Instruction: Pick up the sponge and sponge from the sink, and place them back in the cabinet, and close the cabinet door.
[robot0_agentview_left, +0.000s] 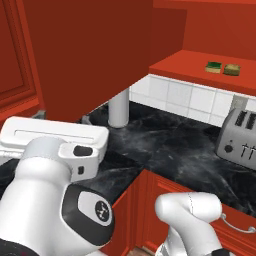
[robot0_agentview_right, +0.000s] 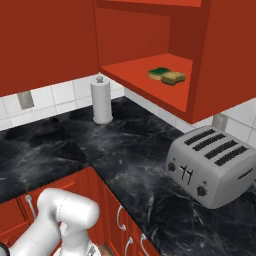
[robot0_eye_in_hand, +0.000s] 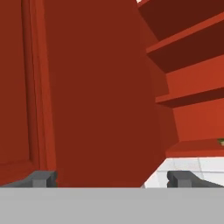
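Both sponges (robot0_agentview_right: 166, 75): side by side on the cabinet (robot0_agentview_right: 150, 70) shelf, placed. Cabinet door (robot0_eye_in_hand: 87, 87): open, not yet closed. Gripper (robot0_eye_in_hand: 111, 178): jaws wide, empty, near the door.

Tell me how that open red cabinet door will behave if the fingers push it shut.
The cabinet door looks like a rigid flat panel, so it should probably swing as one piece. Its glossy face may let the fingers slide. The sponges sit back on the shelf, likely clear of its swing.
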